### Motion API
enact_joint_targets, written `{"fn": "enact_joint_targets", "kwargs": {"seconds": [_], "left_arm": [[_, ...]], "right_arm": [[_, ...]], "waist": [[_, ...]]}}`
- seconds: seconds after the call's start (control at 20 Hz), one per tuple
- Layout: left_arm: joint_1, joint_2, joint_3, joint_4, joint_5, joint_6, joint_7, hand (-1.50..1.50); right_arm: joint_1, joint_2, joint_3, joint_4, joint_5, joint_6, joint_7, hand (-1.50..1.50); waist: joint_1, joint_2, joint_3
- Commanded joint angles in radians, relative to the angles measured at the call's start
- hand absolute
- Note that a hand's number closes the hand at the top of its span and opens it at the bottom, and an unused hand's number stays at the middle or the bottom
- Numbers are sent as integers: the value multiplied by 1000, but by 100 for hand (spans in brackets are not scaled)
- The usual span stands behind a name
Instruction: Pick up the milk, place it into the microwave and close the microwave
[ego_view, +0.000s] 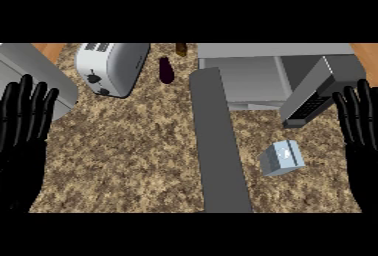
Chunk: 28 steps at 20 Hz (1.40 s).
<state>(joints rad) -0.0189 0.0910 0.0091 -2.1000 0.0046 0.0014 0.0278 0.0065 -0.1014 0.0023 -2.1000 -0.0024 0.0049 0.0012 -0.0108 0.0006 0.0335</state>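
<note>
The left hand (22, 130) and right hand (360, 125) rest spread, fingers straight, at the near edges. The milk (281, 158) sits on the tabletop (133, 160) just before the microwave (244, 75), to the right of its open door (310, 97). A toaster (111, 65) stands left of the microwave.

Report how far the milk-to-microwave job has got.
Done: only that the microwave has its door open. In hand: nothing; left hand and right hand rest open at the edges. Left: milk lies on the counter, unpicked; placing and closing remain.
</note>
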Motion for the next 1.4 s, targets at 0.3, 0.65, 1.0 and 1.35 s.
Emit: {"fn": "enact_joint_targets", "kwargs": {"seconds": [0.3,0.65,1.0,1.35], "left_arm": [[32,-57,13,17,165,-30,73,-150],[282,-53,26,-163,234,-111,36,-150],[384,-25,107,-314,354,-175,120,-150],[507,-62,145,-329,382,-261,44,-150]], "right_arm": [[23,48,90,-165,127,-91,199,-150],[85,63,113,-199,193,-125,228,-150],[157,96,184,-198,304,-182,217,-150],[231,101,173,27,286,-279,28,-150]], "waist": [[11,-5,-36],[16,-2,-34],[16,-2,-33],[19,-2,-33]]}}
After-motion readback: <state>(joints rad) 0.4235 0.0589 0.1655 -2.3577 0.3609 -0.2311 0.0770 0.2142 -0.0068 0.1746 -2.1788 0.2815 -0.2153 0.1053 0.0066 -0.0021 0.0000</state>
